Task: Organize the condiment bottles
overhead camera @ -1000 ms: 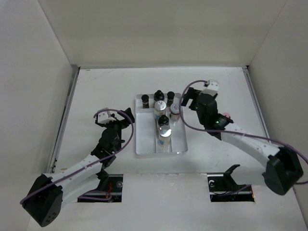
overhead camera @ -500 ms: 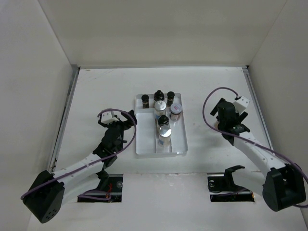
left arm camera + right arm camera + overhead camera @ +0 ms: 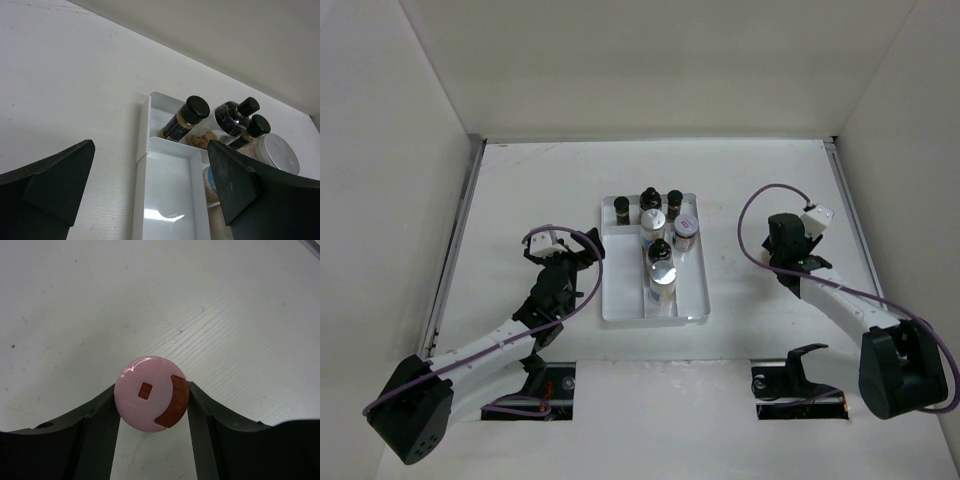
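Right fingers (image 3: 102, 420): closed against both sides of a pink-capped bottle (image 3: 150, 400) — upright near the desk's (image 3: 520, 180) right edge
Left fingers (image 3: 55, 175): spread wide, empty, beside the tray's (image 3: 170, 200) left edge
Other bottles (image 3: 660, 240): in the tray, mid-desk

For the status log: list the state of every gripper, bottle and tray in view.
left gripper, jaws open, empty.
right gripper, jaws shut on pink-capped bottle.
pink-capped bottle, upright on table, gripped.
tray bottles, upright in tray.
tray, long left compartment empty.
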Available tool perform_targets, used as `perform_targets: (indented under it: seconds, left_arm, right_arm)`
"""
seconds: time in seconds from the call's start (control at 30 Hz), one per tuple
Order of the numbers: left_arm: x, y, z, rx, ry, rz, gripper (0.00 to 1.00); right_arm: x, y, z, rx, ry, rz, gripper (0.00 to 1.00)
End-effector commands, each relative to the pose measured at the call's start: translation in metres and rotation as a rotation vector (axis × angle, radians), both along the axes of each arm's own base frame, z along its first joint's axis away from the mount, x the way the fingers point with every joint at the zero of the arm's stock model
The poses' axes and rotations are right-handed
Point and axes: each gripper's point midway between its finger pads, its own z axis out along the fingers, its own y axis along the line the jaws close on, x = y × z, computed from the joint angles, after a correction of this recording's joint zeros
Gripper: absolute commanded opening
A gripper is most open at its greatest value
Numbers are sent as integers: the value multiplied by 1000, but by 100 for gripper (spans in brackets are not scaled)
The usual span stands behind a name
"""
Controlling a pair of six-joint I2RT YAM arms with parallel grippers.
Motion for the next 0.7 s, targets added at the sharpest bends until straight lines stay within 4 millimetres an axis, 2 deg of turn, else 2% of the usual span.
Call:
perform_targets:
  seconds: [0.0, 0.1, 0.2, 0.33, 0.47, 0.57, 0.67]
  left_arm:
    - [2, -1, 20, -56, -55, 1, 100]
    - [2, -1, 20, -53, -51, 3, 100]
    - [3, 0, 19, -53, -52, 6, 100]
    - [4, -1, 18, -57, -46, 7, 100]
    - [10, 5, 13, -100, -24, 33, 100]
    - [14, 10, 15, -127, 2, 56, 100]
    - [17, 15, 12, -124, 40, 79, 100]
  right_arm:
    - [10, 4, 23, -16, -93, -6, 50]
    - [8, 25, 38, -24, -120, 66, 48]
    - [-1, 57, 54, -13, -148, 174, 46]
    - [-19, 111, 69, 17, -152, 350, 45]
    - [-35, 177, 89, 88, -204, 548, 45]
    - [-42, 217, 94, 103, -217, 651, 45]
    - [-38, 238, 84, 94, -206, 707, 45]
